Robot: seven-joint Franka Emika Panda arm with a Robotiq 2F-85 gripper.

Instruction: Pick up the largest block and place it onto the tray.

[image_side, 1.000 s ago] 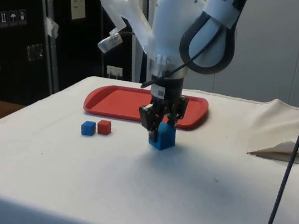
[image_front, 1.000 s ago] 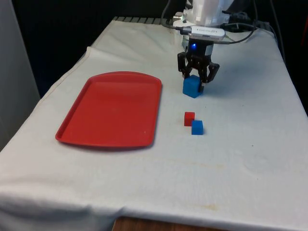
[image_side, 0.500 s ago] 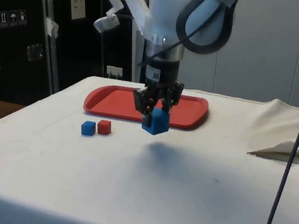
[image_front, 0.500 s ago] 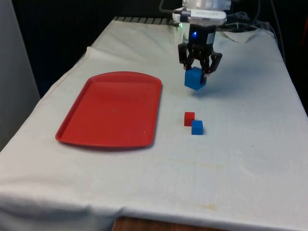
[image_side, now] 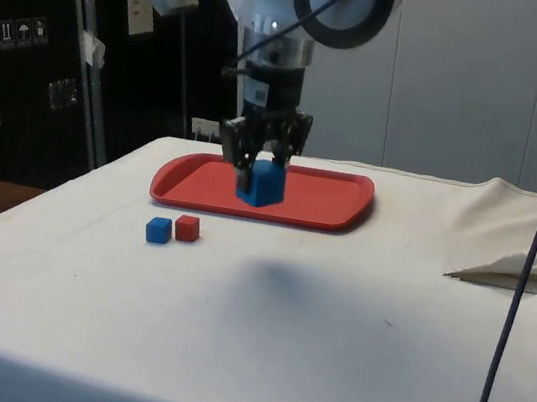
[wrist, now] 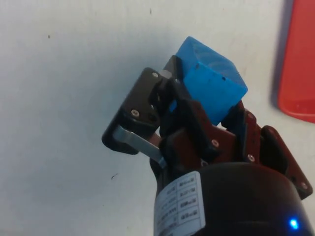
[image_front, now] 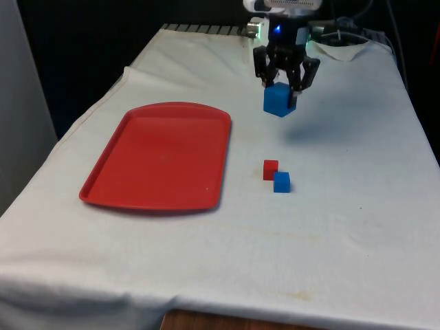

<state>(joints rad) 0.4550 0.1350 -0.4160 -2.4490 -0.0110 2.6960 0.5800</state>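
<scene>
Above the white cloth, to the front view's right of the tray, the large blue block (image_front: 279, 99) hangs clear of the table, clamped between the fingers of the gripper (image_front: 284, 81). A second ago it sat on the cloth with the fingers around it; half a second ago it had just come off the surface; now it rides noticeably higher, and in the side view its shadow lies as a soft patch on the cloth well below it. In the wrist view the block (wrist: 211, 88) sits tilted in the grip, one corner pointing away from the fingers, so the hold looks to be across two faces rather than squarely centred.

Beyond the block, the red tray (image_front: 162, 155) lies flat on the cloth and holds nothing. In the side view the tray (image_side: 319, 201) appears behind the raised block, but the front view shows the two still apart sideways. The small red block (image_front: 270, 169) and the small blue block (image_front: 281, 181) sit just beside each other on the cloth, nearer the camera in the front view, untouched by the lift.

The pick appears done: the right block is chosen and airborne. What remains, as I judge it, is the carry across to the tray and a lowering before release; the tilted hold may let the block land on an edge.
</scene>
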